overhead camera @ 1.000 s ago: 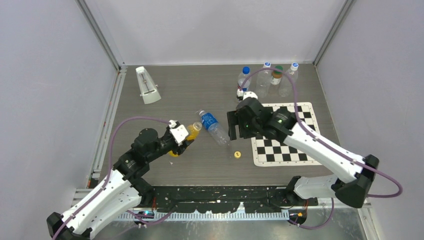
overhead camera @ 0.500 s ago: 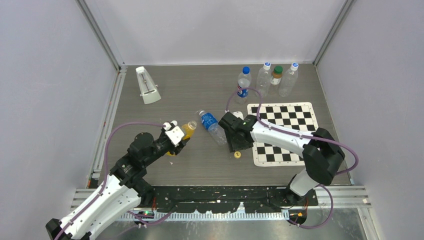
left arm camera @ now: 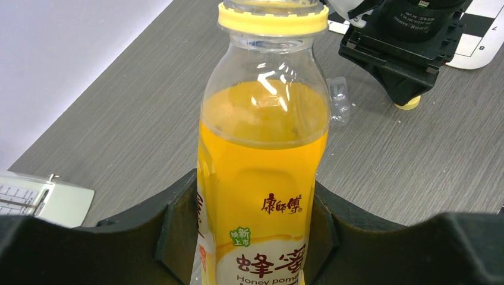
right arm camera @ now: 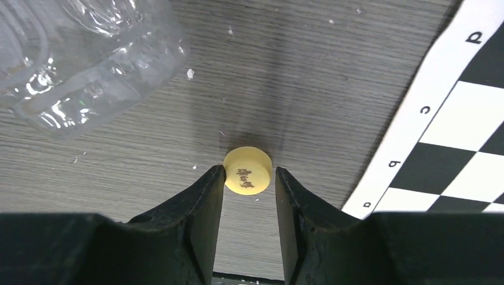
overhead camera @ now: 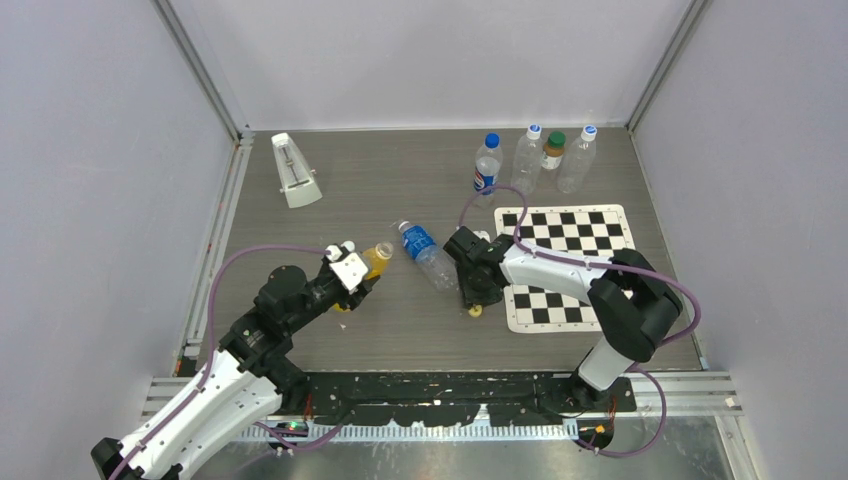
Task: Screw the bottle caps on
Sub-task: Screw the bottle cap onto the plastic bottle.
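lifting the yellow cap (right arm camera: 248, 171) off the table (right arm camera: 309, 71) is judged to be the step in hand. the cap is found lying flat on the grey table, closed side up, just beside the edge of the checkered mat (right arm camera: 463, 119) and near a clear bottle (right arm camera: 89, 53) that lies on its side. it is flanked at its rim by the right gripper (right arm camera: 248, 178), whose two black fingers (right arm camera: 199, 208) stand on both sides of it; whether it is held yet, and how firmly, cannot be told. the cap is small, low and round, of smooth hard plastic with dark print on top, so little height is offered for the grip. it is advised that the fingers be kept low and square to the rim and that the lift be made straight up, otherwise the cap may be tilted or squeezed out. the table is matt, with a wood grain and some pale specks. well apart from the cap, the juice bottle (left arm camera: 264, 148) is clamped around its body by the left gripper (left arm camera: 255, 208), with its mouth turned toward the right arm and seen without a cap above a yellow ring (left arm camera: 272, 19). its walls are clear and thin and the liquid is orange, so a gentle, steady hold is judged necessary for a level screwing.
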Controlling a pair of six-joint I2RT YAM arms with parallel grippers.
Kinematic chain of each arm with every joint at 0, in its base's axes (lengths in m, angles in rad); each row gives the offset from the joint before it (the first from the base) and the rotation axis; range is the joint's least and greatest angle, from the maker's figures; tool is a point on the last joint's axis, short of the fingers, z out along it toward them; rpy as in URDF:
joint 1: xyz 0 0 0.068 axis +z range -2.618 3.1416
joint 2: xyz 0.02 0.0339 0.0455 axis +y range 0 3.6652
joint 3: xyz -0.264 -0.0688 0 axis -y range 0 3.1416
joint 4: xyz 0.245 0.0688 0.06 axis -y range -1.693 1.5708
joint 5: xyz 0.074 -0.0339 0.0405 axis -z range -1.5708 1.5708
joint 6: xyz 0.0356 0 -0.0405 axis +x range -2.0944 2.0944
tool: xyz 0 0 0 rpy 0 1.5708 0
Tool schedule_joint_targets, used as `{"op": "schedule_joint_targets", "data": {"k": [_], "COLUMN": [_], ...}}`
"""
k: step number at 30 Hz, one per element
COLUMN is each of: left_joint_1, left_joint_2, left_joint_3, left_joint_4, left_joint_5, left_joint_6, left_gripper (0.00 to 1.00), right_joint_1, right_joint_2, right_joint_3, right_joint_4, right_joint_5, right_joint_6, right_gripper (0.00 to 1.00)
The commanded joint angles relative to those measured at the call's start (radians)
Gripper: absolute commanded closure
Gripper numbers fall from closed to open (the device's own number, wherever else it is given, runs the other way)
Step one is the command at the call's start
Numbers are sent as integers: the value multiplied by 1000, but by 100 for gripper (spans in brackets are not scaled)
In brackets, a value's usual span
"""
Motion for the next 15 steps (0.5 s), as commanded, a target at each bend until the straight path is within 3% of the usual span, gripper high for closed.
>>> {"op": "schedule_joint_targets", "data": {"k": [1, 15], "left_joint_1": [2, 1], "left_joint_2": [-6, 14], "left_joint_3": [1, 1], "left_joint_4": [22, 19], "left_joint_5": [14, 33], "left_joint_6": [9, 9], "left_gripper": [91, 92], "right_joint_1": [-25, -39], "right_joint_2": [-15, -27], "right_joint_3": [-34, -64], "right_joint_4": [49, 58], "right_joint_5": [-28, -32], "right_joint_6": [15, 14], "right_gripper": [57, 57]}}
